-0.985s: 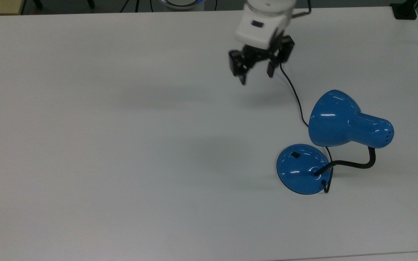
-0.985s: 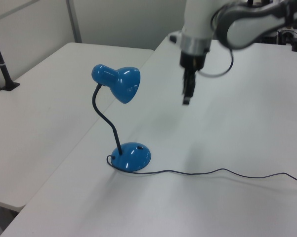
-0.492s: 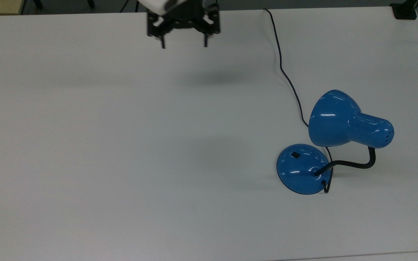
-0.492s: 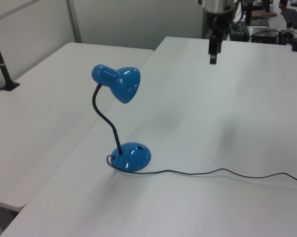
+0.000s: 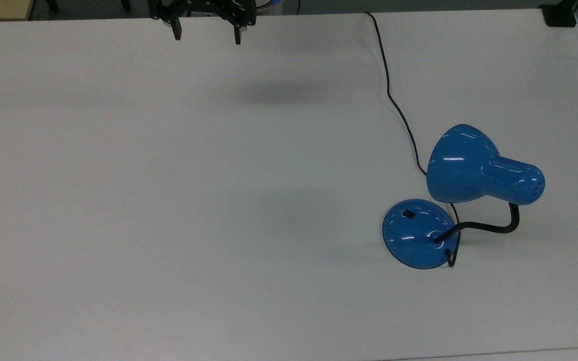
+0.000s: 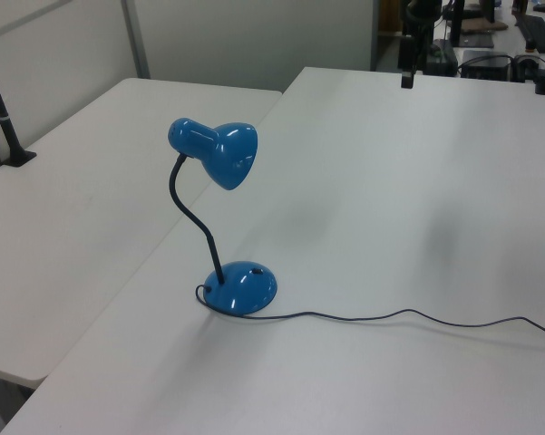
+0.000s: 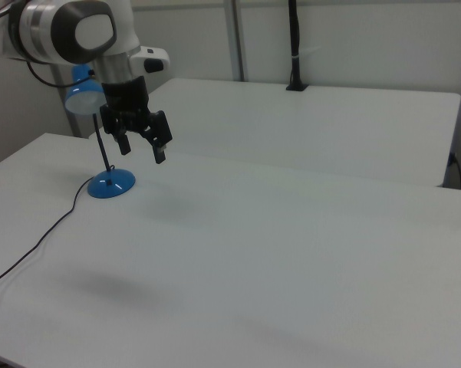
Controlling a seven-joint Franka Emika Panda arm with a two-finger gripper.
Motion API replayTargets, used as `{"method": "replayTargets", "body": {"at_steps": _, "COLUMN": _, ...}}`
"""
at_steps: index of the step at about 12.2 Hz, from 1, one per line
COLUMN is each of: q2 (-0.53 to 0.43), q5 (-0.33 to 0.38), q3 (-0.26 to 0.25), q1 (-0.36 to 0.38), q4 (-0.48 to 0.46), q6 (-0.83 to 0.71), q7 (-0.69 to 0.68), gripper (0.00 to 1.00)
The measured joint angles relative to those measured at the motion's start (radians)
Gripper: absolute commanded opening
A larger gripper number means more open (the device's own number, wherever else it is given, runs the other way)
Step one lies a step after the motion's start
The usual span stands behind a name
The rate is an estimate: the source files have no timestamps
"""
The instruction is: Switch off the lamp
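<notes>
The lamp stands at the top view's right, with a glossy blue shade on a black gooseneck. A small black switch sits on its round blue base. Its black cord runs off toward the table's far edge. My gripper hangs open and empty at the top view's upper edge, far from the lamp. In the left view the lamp stands near the front and the gripper is high at the back. In the right view the gripper only looks close to the lamp.
The white table spreads wide around the lamp. A second white table adjoins it, with a black post clamped on. A black clamp sits at the top view's upper right corner.
The open gripper has moved away from the lamp, from near the cord toward the top view's upper left edge. The lamp and cord have not moved.
</notes>
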Motion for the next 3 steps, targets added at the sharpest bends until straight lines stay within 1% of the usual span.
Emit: {"method": "replayTargets", "body": {"at_steps": 3, "q2": 0.000, "q5": 0.000, "q3": -0.013, "q1": -0.002, "q4": 0.027, "q6": -0.065, "q7": 0.001, "gripper": 1.00}}
